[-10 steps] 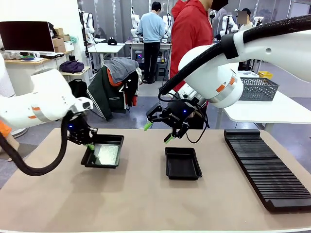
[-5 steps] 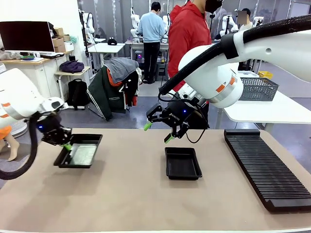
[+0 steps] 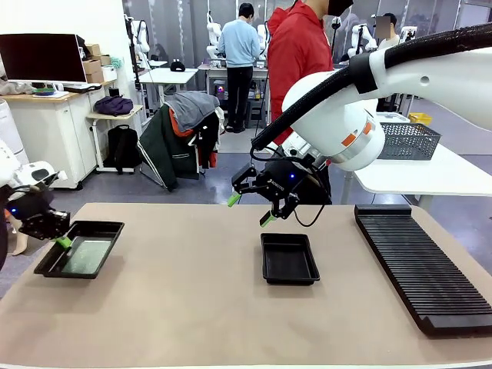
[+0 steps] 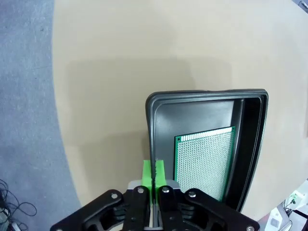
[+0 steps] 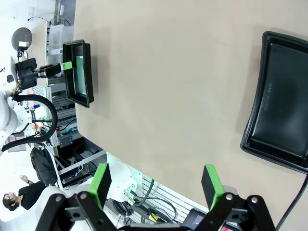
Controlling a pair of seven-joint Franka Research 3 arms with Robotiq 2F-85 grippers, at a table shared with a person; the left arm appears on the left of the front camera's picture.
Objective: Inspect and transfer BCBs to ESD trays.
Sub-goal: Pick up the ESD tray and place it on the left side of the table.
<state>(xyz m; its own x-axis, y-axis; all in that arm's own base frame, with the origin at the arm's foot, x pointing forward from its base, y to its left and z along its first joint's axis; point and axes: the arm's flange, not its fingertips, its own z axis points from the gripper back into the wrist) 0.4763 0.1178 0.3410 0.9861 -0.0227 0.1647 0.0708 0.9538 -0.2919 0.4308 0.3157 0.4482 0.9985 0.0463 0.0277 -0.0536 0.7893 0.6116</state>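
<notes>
Closest to me, at the left edge of the table (image 3: 200,307), the left gripper (image 3: 58,238) has its green pads pressed together on the near rim of a black tray (image 3: 98,225). It pinches the thin wall so tightly that the wrist camera shows no gap between the pads. That tray has just travelled a long way. A second ago it hung left of centre, half a second ago it was further out, and now it sits out by the table's left border. A PCB (image 3: 83,256) lies flat on its floor, its dotted green face up and one long edge close to a side wall. From here I can't quite tell whether the tray is resting on the tabletop or held just clear of it, though the shadow under it suggests it is lifted. To my eye this loaded tray is being carried aside as finished work, so one board looks transferred. Further in, at the middle of the table, a second tray (image 3: 290,281) stands bare and has not moved. The right gripper (image 3: 250,209) hovers above its far end exactly as before, fingers spread wide and holding nothing. To the right lies the long ribbed rack (image 3: 419,261). Beyond the table a person (image 3: 296,46) in a red top stands behind the right arm, with a wire basket (image 3: 407,141) on the white table off to the side.
</notes>
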